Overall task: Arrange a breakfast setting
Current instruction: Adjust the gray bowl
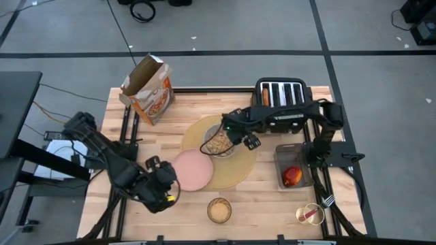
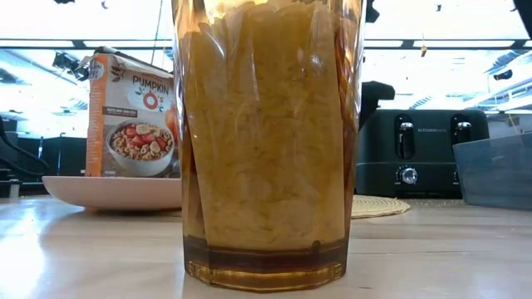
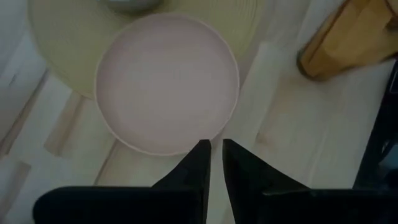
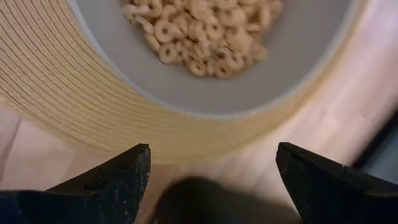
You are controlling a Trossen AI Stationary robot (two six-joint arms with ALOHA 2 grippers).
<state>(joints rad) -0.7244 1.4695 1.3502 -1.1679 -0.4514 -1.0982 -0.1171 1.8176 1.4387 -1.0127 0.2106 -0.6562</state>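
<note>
The round tan placemat (image 1: 235,167) lies mid-table. The grey bowl (image 1: 221,143) holding cereal rings sits on it. The pink plate (image 1: 194,170) rests partly on the mat's left edge and partly on the wood. The amber glass (image 1: 219,209) stands near the front edge and fills the low view (image 2: 266,141). The apple (image 1: 293,175) lies in a grey bin. The red-handled fork (image 1: 319,212) stands in a small holder at the front right. My left gripper (image 3: 216,148) is nearly shut, its tips above the plate's rim (image 3: 186,149). My right gripper (image 4: 211,155) is wide open and empty above the mat's edge beside the bowl (image 4: 249,81). My left gripper's fingertips (image 3: 204,149) come at the plate's left rim from the table's left side. They do not touch it. The plate lies flat.
The black toaster (image 1: 283,95) stands at the back right and an open cereal box (image 1: 148,88) at the back left. The grey bin (image 1: 294,163) sits at the right. Bare wood shows between the plate and the front edge.
</note>
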